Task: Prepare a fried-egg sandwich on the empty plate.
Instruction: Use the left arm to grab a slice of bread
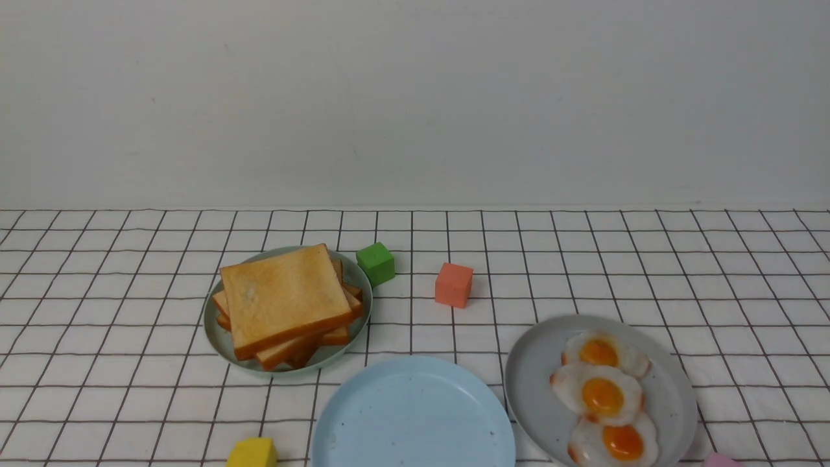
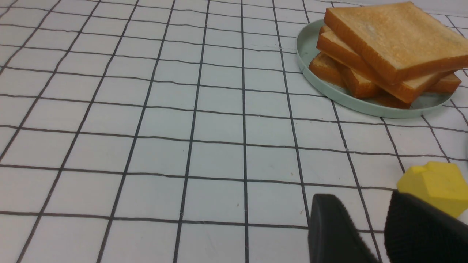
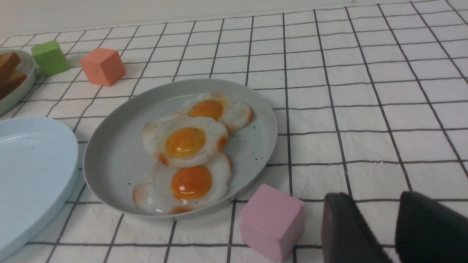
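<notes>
Left gripper [image 2: 365, 206] is hovering low over the cloth, jaws standing apart, nothing between them. Yellow block [image 2: 437, 186] is sitting just beside its inner finger, not touching.

Toast pile [image 1: 285, 301] is lying fanned on the green plate [image 1: 217, 337], at 10 o'clock from the empty plate [image 1: 415, 415]. Probably it's placed there so the left arm is reaching bread without crossing over. Green cube [image 1: 375, 263] is sitting just off that plate's rim at 2 o'clock. It looks like a distractor.

The empty plate is sitting at 6 o'clock on the table, between both supplies and bare. No fried-egg sandwich is started yet.

Orange cube [image 1: 453, 284] is standing at 12 o'clock from it, well clear.

Grey plate [image 1: 538, 376] is sitting at 3 o'clock, rims nearly meeting. It is carrying three fried eggs [image 1: 603, 394], overlapping in a row, handy for the right arm, I'd judge.

Pink cube [image 3: 272, 221] is sitting just off the grey rim. Right gripper [image 3: 374, 202] is hovering beside it, jaws parted and empty.

Surface: white cloth [image 1: 713, 272] with a dark grid, slightly wrinkled — soft, so the plates may be shifting if nudged. Behind it a plain pale wall [image 1: 415, 97] is closing off the scene.
</notes>
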`<state>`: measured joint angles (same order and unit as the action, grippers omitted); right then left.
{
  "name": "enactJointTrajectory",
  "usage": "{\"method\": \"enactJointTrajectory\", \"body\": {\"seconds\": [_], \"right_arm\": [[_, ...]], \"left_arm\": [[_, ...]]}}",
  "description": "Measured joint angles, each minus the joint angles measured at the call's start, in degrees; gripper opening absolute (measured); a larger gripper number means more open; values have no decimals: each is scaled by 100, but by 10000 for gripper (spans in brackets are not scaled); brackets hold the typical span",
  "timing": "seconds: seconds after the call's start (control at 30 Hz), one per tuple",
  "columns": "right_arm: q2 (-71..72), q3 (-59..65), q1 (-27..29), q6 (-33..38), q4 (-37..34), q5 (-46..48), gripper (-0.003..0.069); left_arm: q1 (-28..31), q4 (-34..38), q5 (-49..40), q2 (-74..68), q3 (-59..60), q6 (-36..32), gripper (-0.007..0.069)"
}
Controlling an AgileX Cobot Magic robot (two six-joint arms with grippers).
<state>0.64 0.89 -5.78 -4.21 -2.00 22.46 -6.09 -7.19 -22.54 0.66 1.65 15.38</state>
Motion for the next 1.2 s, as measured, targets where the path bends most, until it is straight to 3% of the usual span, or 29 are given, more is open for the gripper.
{"method": "enactJointTrajectory", "body": {"seconds": [1.2], "right_arm": [[0, 3, 0, 0, -41, -37, 241]], "left_arm": [[0, -217, 33, 0, 0, 0, 238]]}}
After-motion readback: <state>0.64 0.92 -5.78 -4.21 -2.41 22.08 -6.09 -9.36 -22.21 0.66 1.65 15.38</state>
